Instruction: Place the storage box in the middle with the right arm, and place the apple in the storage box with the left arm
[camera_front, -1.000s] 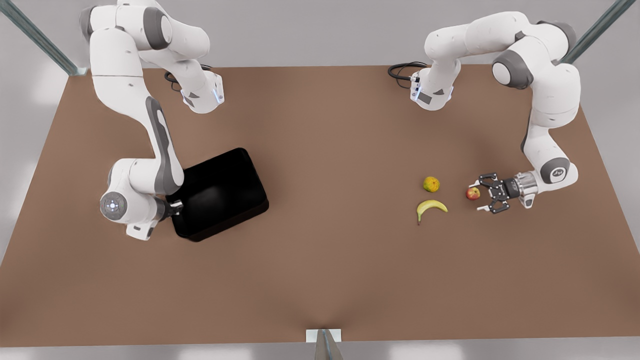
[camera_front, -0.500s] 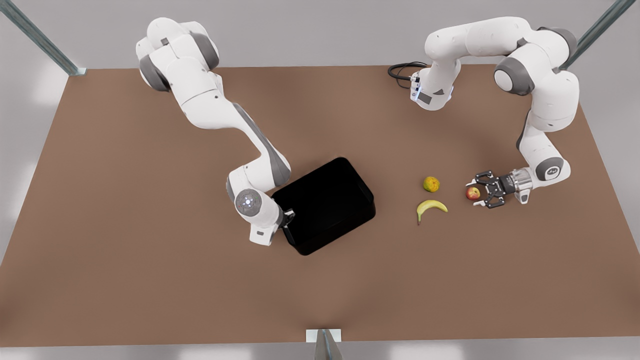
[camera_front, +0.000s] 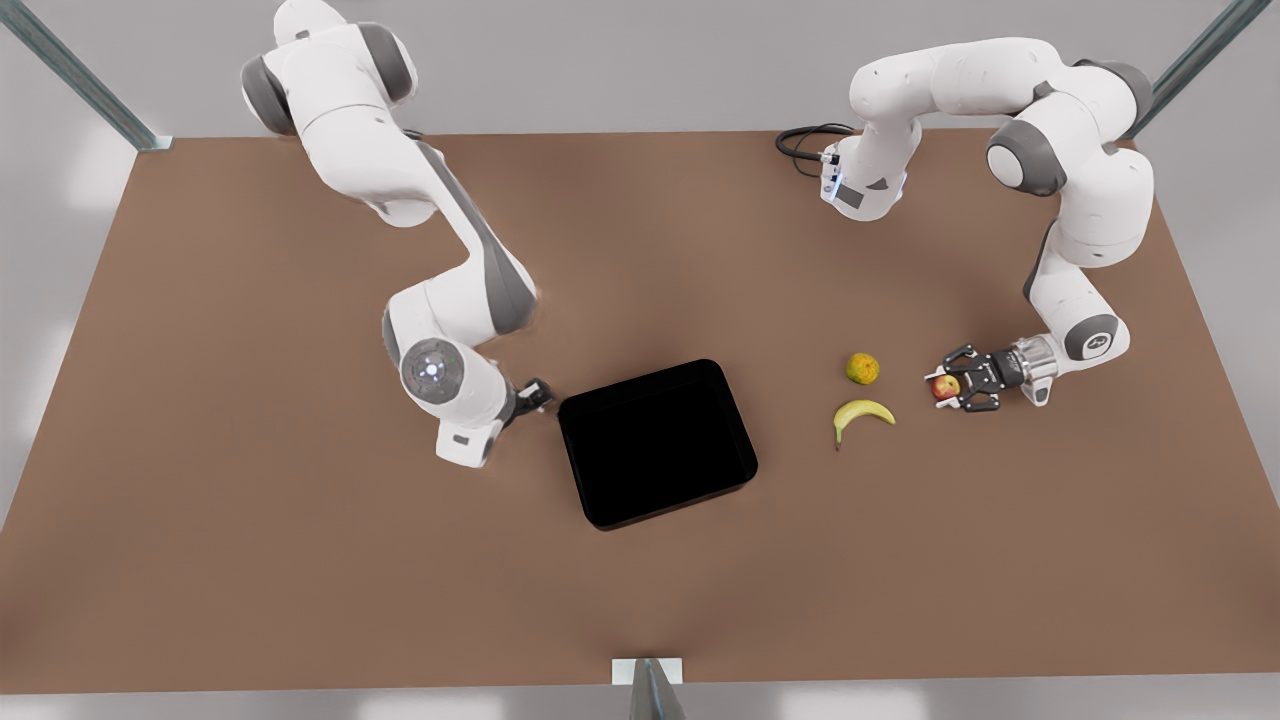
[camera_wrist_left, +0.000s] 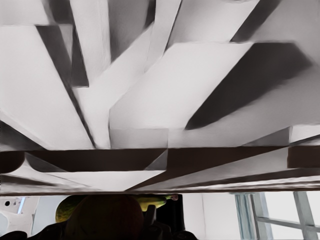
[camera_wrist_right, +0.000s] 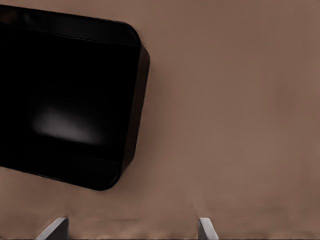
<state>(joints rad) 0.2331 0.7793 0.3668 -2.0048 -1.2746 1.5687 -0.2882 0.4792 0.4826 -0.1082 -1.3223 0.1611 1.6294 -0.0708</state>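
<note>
Two steps, one apiece: box placement looks done, apple pickup is in hand.
Right gripper (camera_front: 541, 393): mine on the front view's left, just off the storage box's near corner, not touching it; in the right wrist view my two fingertips (camera_wrist_right: 56, 227) stand spread with bare table between them.
Storage box (camera_front: 657, 441): flat on the brown table (camera_front: 300, 560), about mid-table, just ahead of my right gripper; one rounded corner lies before my right fingertips (camera_wrist_right: 75, 105).
Left gripper (camera_front: 958, 380): low over the table, fingers closed in around the apple (camera_front: 944, 386); I judge it pinched, not lifted.
Apple from my left wrist: dark round bulk right against the camera (camera_wrist_left: 107, 220).
Next move, my guess: lift the apple clear, carry it past the green-orange fruit (camera_front: 862, 368) and banana (camera_front: 861, 414), which lie between my left gripper and the box, then release above the tub. Right arm should back away.
Count: two arms, one box, one apple, one banana, one green-orange fruit.
</note>
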